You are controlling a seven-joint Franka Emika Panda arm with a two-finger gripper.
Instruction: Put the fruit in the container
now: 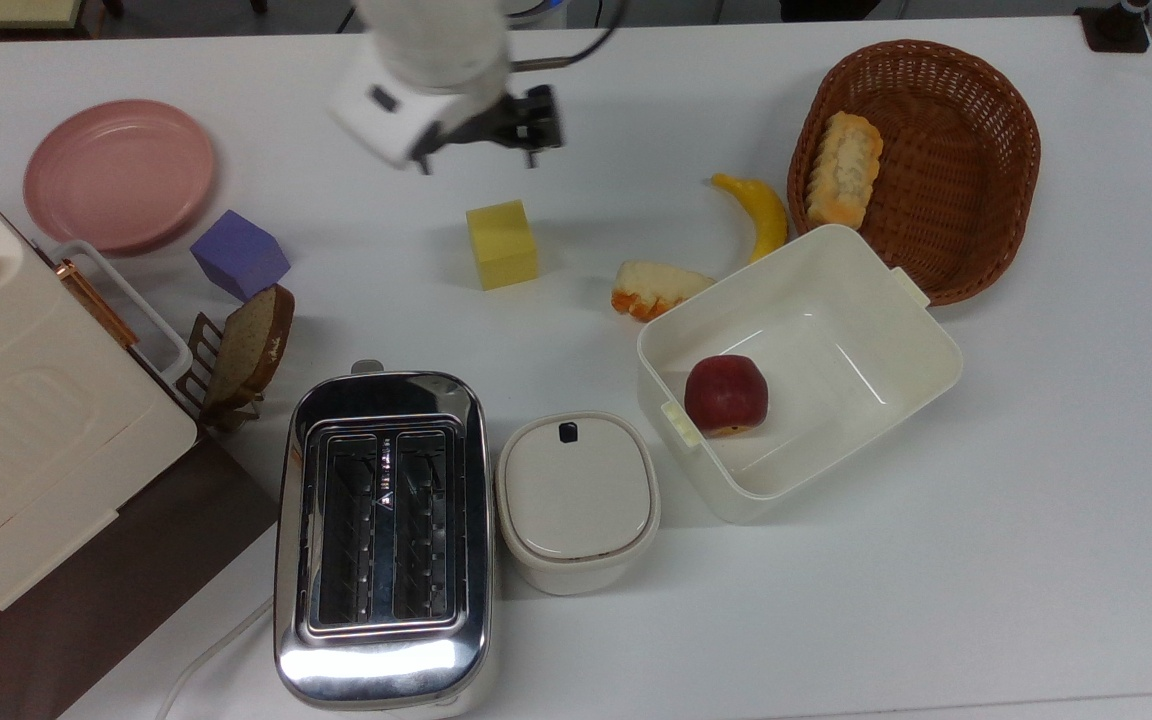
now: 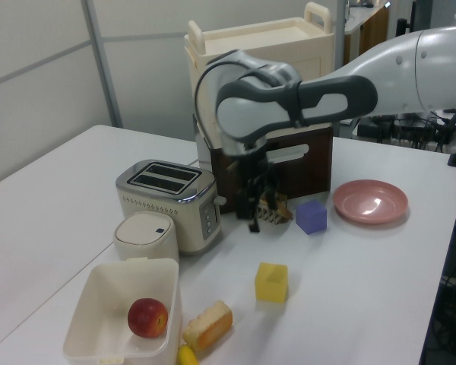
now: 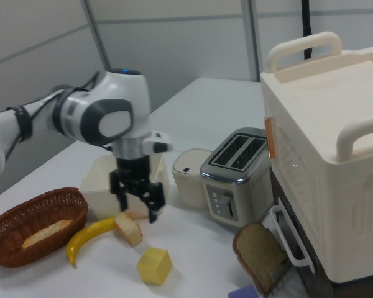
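We judged the step in hand to be the approach to the banana (image 1: 760, 212), which lay flat on the counter (image 1: 1036, 520) toward the far edge in the top view, wedged between the basket (image 1: 976, 240) and a bread piece (image 1: 654, 288), its lower end just beside the tub's (image 1: 921, 385) far corner. To do this well, we reckoned the jaws should come down across the banana's narrow width near the middle of its curve, turned crosswise to its length, so neither finger would foul the basket rim or the tub wall. A low, centred pinch seemed wise, since a smooth curved fruit could roll or pivot. The lift would then need to clear the tub's wall before release, away from the apple (image 1: 726, 395) already lying in the tub's near half.

The gripper (image 1: 528, 135) hung above the counter near the far edge in the top view, beyond the yellow block (image 1: 502, 243) and well apart from the banana. It pointed downward from a bent wrist, with the arm reaching in from the far edge. In the right view the jaws (image 3: 138, 200) were spread and held nothing.
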